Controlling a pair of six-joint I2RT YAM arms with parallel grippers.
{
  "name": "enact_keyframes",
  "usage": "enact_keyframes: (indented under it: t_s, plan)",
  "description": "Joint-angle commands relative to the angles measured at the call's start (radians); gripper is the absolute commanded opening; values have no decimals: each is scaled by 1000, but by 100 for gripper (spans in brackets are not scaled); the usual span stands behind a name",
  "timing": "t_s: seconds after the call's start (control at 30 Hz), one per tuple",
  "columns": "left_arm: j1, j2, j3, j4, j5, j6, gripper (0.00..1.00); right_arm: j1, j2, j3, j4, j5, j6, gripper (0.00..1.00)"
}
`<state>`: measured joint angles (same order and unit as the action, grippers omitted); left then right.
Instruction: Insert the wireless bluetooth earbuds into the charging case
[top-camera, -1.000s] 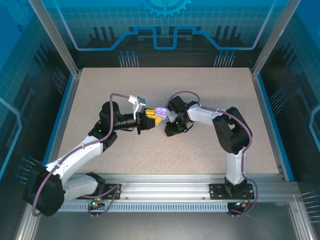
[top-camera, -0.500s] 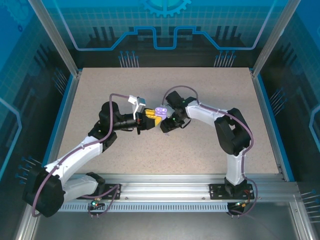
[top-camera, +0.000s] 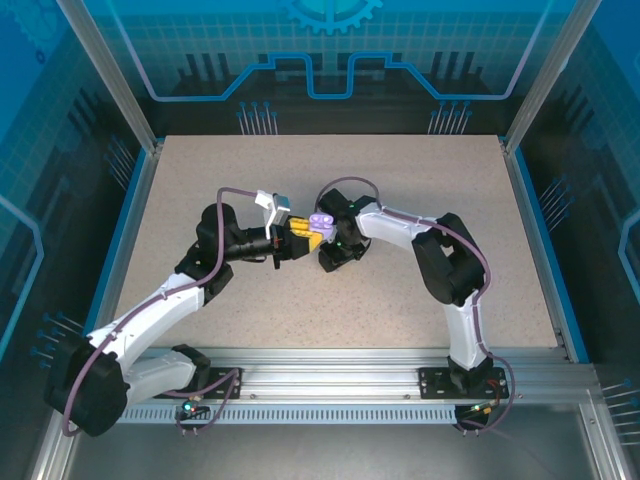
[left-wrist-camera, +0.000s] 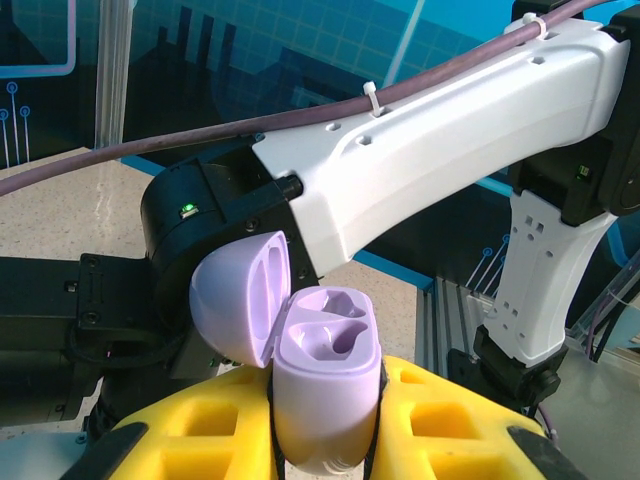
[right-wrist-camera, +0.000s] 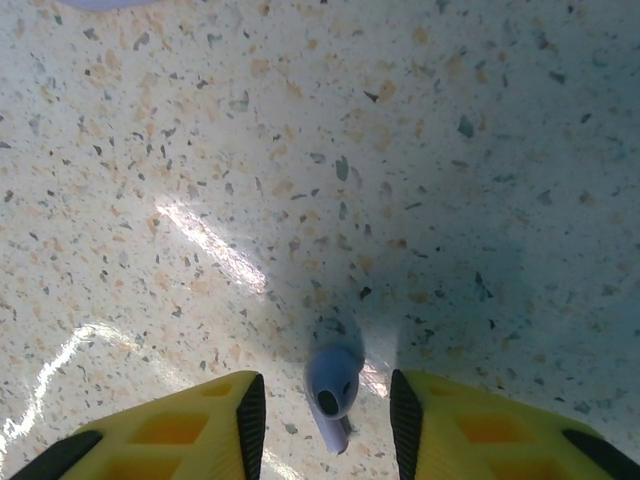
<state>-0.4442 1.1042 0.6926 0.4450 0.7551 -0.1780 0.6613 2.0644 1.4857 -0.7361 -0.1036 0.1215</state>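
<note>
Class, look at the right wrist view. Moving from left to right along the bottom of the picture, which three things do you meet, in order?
yellow gripper finger → lavender earbud → other yellow gripper finger

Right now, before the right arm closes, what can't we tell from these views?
- Top external: the right gripper hides whatever lies under it.
- Right wrist: the lavender earbud is blurred near the bottom edge; how its stem lies is unclear.
- Right wrist: lavender sliver, cut off by the top edge; unidentifiable.
- Left wrist: the left gripper covers the charging case's sides below its open sockets.
</note>
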Motion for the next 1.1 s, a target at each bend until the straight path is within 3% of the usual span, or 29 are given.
enact_keyframes:
  t_s: [0.0,0.77,1.07]
  plan:
    - [-5,-21,7,-2,-6,23,5,18,25,32,-38,16,-19,39]
    - [-5,-29,-4,-1,-11,27,5,43,82,71,-72,68,-14,32]
    - [-6,-30,-4,-3,-12,27,5,52,100,79,-75,62,-12,37]
